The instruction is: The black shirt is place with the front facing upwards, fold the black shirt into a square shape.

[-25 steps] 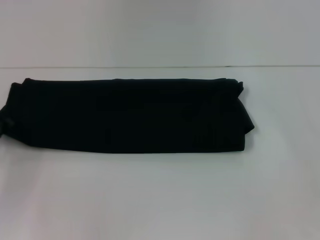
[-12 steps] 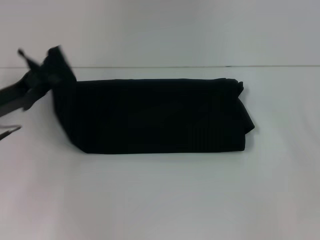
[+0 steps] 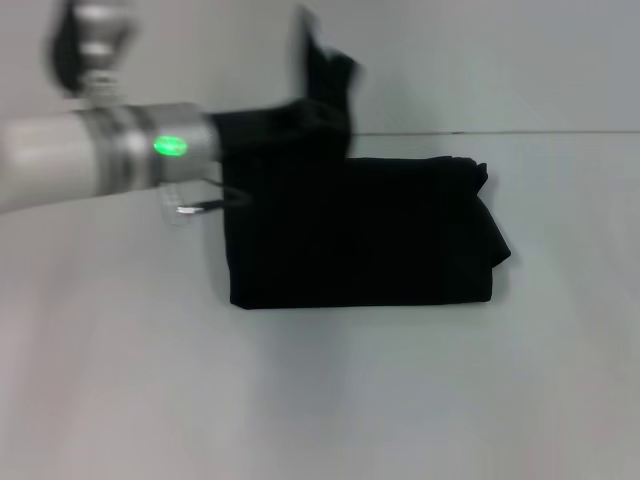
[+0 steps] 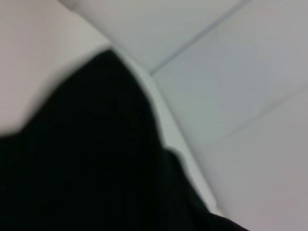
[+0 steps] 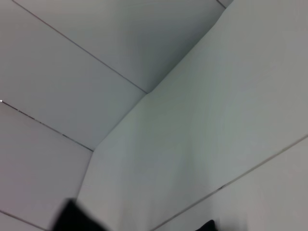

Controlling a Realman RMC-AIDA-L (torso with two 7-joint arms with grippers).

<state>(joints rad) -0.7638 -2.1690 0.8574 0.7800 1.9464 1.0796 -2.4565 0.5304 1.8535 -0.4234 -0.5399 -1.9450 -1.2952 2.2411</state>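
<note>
Head view: left gripper (image 3: 322, 95) pinches the raised left end of the shirt (image 3: 365, 235), black cloth hanging beneath it onto the folded band lying on the table (image 3: 320, 400), while the right gripper is out of view.

Left arm (image 3: 90, 160): a cylindrical forearm link in pale grey-white is shown in the head view. A band of ribbed, brushed-silver rings (image 3: 125, 150) is fitted near the wrist end, and a bright green indicator light (image 3: 170, 147) is set in it. A rounded silver joint with a dark cap (image 3: 88, 35) is seen above the link. A thin metallic bracket (image 3: 205, 207) is seen below the wrist. The black gripper housing (image 3: 245, 130) is blurred.
</note>
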